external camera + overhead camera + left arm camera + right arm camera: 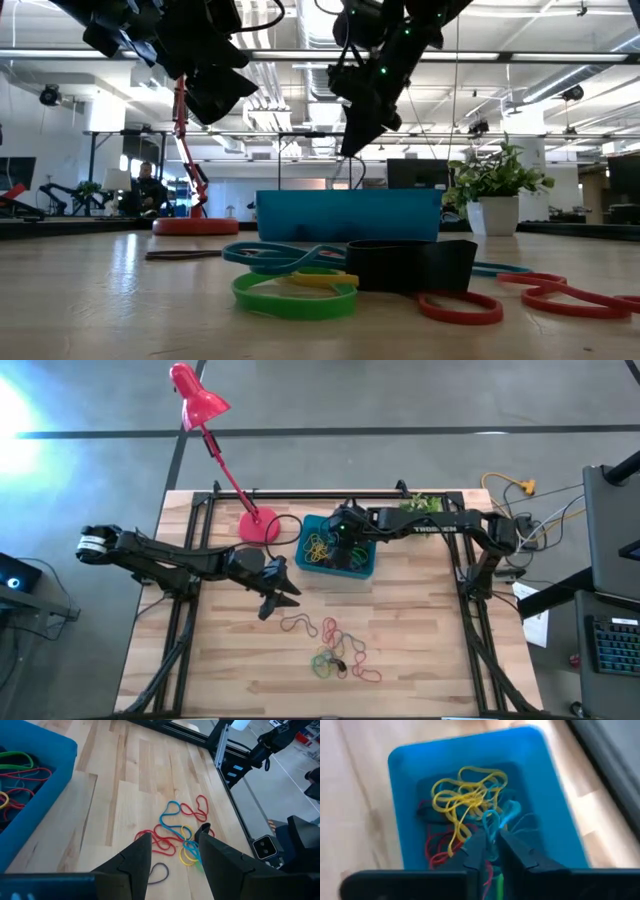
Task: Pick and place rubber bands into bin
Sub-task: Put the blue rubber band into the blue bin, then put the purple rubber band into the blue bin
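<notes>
- right gripper (pixel 489 840): held over the bin (pixel 362 566), fingers parted only by a narrow gap; a teal band (pixel 491 824) hangs between the fingertips, but whether it is gripped or already let go cannot be told.
- bin: stands at the far middle of the table (pixel 420 650), just right of the red lamp base (pixel 259 527); inside lie yellow bands (pixel 467 792) in a tangle, with red bands (pixel 436 851) and green ones beneath.
- left gripper (pixel 172 845): raised above the table left of and nearer than the bin, fingers spread apart and holding nothing.
- loose bands (pixel 338 650): a heap of red, teal, yellow and green loops on the near middle of the table, ahead of the left gripper's fingertips and below them, not touched; a dark band (pixel 159 872) lies apart from the heap, closest to the gripper.
- low view: a green band (pixel 295 294), a broad black band (pixel 410 265) and red loops (pixel 560 295) lie nearest, the bin behind them.
</notes>
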### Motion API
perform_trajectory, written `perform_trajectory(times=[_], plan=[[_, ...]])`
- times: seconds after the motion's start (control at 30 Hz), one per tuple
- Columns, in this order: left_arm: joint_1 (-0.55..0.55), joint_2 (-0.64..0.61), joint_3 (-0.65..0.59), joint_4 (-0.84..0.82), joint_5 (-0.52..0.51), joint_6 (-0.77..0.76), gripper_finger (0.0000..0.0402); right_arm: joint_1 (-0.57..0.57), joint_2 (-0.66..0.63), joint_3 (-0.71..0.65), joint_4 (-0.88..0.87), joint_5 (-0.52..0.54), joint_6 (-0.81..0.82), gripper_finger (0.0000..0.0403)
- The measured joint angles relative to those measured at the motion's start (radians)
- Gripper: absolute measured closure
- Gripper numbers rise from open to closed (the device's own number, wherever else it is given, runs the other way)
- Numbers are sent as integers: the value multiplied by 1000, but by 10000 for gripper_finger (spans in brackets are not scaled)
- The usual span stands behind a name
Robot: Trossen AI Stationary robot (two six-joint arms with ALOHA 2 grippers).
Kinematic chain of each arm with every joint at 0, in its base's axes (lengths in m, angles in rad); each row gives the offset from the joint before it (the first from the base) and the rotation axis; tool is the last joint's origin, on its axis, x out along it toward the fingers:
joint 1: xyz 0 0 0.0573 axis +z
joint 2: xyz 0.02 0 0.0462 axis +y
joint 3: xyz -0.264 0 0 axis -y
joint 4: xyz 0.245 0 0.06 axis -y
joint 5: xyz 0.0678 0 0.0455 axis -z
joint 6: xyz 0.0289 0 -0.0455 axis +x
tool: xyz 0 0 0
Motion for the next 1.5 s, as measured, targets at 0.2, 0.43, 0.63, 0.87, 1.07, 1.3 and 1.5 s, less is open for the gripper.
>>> perform_trajectory(times=[0.2,0.43,0.63,0.87,1.07,1.3,1.5], plan=[[1,16,-1,-2,0,0,253,0,6,-13,5,-4,20,285],[1,69,-3,-10,0,0,253,9,6,-14,-11,-52,25,216],[-22,139,-15,-13,17,70,253,91,4,-14,-70,-90,-12,209],[-81,251,-11,-10,-2,196,254,251,-7,-35,-88,-76,-34,221],[-115,328,-10,-14,-42,195,254,375,-41,-105,-90,-3,59,234],[-151,352,24,-72,-205,183,254,491,-101,-213,-81,49,246,249],[-162,356,71,-193,-276,204,254,592,-180,-327,-50,121,439,259]])
